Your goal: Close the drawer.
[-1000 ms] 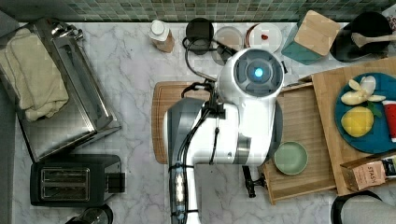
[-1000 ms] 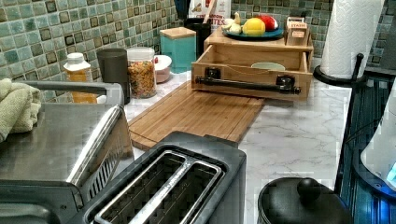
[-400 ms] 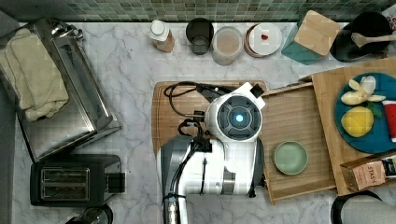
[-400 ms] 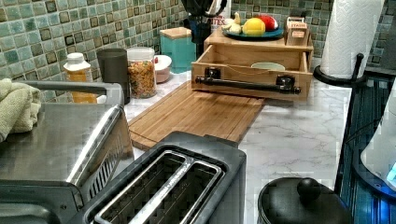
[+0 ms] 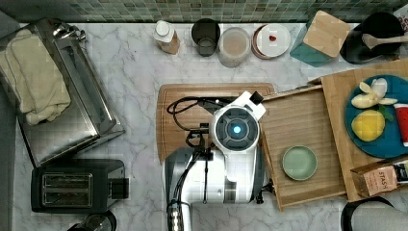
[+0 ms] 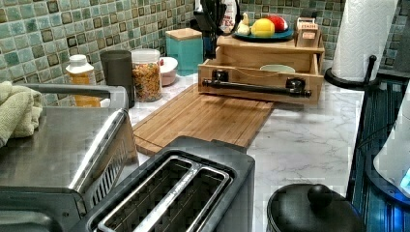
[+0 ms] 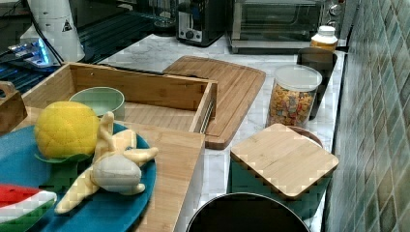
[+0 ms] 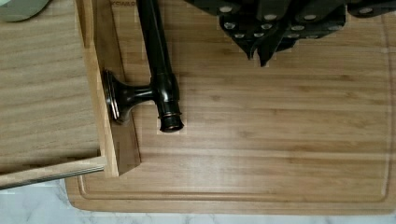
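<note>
Marble worktop (image 5: pixel 134 72) carries the drawer (image 5: pixel 298 130), pulled well out over the cutting board (image 8: pixel 280 154). Approach step, I judge: the end effector (image 8: pixel 261 44), apparently closed and empty, hangs beside the dark handle (image 8: pixel 156 70). Next, press the drawer front inward.

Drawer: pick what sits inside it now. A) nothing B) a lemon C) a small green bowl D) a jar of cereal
C: a small green bowl rests on the floor of the open drawer, also seen in the right view, beside its wall.
</note>
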